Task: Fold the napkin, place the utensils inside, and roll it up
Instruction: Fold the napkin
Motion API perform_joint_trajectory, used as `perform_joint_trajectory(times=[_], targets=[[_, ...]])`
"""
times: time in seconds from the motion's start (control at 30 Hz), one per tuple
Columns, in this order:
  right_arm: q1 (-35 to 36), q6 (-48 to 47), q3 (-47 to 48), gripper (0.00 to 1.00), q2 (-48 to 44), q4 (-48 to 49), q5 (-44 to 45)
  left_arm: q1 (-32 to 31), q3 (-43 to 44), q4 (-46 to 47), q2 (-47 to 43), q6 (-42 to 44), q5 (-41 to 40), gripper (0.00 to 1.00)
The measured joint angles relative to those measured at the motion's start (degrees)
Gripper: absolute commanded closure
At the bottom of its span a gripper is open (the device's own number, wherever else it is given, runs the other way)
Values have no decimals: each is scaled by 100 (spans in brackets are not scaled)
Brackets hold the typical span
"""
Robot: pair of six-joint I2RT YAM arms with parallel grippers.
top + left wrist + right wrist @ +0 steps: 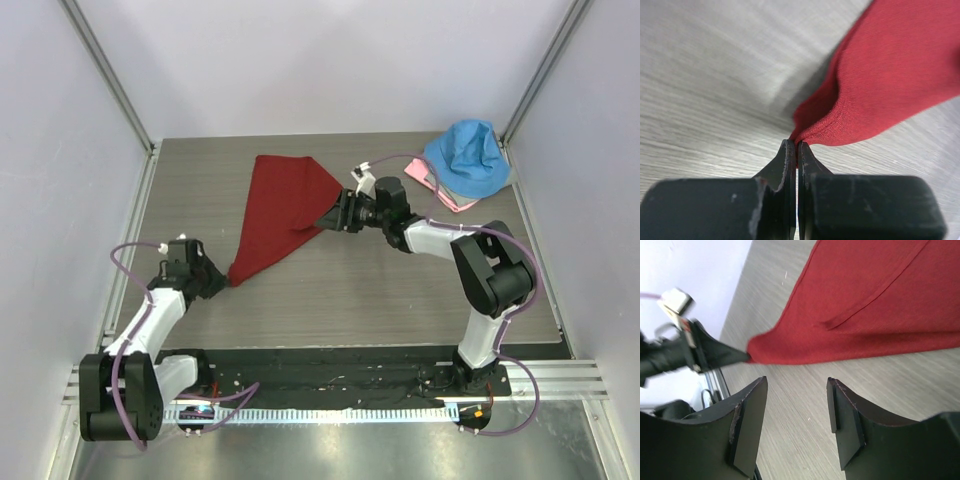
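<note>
The dark red napkin [280, 205] lies on the table, drawn out into a long triangle that points toward the left arm. My left gripper [222, 280] is shut on its near corner; in the left wrist view the jaws [796, 144] pinch the cloth [890, 75] tightly. My right gripper [328, 217] is open and empty at the napkin's right edge. In the right wrist view [796, 382] the napkin [875, 305] lies just ahead of the fingers, and the left gripper [715, 352] shows holding the corner. No fork is in view.
A bright blue cloth [465, 155] lies bunched on a pale pink cloth [440, 190] at the back right corner. White walls with metal posts close in the table on the left, back and right.
</note>
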Motion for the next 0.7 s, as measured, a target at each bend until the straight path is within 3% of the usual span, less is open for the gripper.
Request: perform_joint_trajectory(times=[0.47,0.7], targets=[[398,-728,254,39,0,-612,262,0,1335,-374,72,820,579,100],[1427,-2308,546,33,0,-833,1117,0,1604,-743,72,1029,833,100]])
